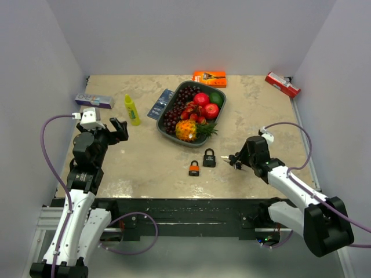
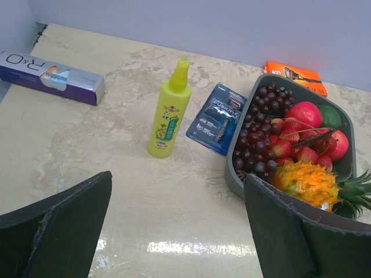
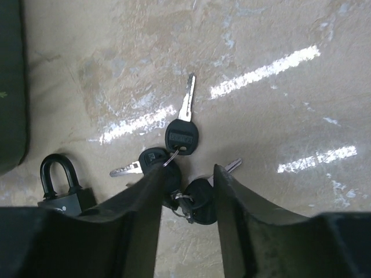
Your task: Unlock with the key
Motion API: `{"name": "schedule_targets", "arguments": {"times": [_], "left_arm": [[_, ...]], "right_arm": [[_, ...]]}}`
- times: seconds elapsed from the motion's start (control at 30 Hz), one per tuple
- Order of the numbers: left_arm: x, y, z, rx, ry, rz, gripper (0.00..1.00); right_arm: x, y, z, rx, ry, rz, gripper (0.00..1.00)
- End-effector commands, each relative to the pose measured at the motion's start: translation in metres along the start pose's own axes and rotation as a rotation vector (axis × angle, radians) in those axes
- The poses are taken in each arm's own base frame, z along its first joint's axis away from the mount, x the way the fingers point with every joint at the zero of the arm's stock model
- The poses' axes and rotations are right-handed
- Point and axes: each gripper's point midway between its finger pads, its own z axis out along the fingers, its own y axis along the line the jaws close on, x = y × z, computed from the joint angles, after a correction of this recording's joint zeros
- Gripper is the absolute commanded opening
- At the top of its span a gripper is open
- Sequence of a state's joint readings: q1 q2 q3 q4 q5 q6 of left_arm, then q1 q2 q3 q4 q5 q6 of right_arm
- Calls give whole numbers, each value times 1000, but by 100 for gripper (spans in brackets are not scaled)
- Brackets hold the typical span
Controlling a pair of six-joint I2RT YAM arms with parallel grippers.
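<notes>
Keys [image 3: 183, 136] on glossy marbled tabletop [image 1: 145, 168], white walls [image 1: 191, 35]

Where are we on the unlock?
Done: nothing yet. The black padlock looks closed, with no key in it. In hand: the right gripper is open over the keys, which lie on the table. Left: grasp a key, insert it, turn. The left gripper is open, by the bottle.
</notes>
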State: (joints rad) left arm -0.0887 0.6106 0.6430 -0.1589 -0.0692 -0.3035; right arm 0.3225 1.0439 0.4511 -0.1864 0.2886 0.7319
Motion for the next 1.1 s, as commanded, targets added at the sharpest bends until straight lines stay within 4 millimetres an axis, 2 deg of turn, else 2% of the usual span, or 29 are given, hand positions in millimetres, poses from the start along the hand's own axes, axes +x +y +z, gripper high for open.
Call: {"name": "schedule_targets", "arguments": {"times": [0.0, 0.2, 0.4, 0.53, 0.77, 1.07], "left_arm": [[-7, -7, 0, 31, -26, 5, 99], [-7, -8, 0, 36, -26, 6, 99], [-7, -9, 0, 44, -26, 5, 99], [-6, -10, 0, 47, -22, 7, 99], [-7, -11, 0, 53, -23, 5, 99], [-6, -12, 1, 58, -22, 7, 99]], "right_arm": [[10, 14, -1, -78, 37, 41, 48], [10, 20, 4, -75, 30, -6, 50], [9, 24, 3, -34, -9, -130, 50], [8, 37, 0, -22, -29, -192, 50], [5, 34, 5, 47, -17, -242, 51], [17, 33, 6, 46, 33, -233, 52]]}}
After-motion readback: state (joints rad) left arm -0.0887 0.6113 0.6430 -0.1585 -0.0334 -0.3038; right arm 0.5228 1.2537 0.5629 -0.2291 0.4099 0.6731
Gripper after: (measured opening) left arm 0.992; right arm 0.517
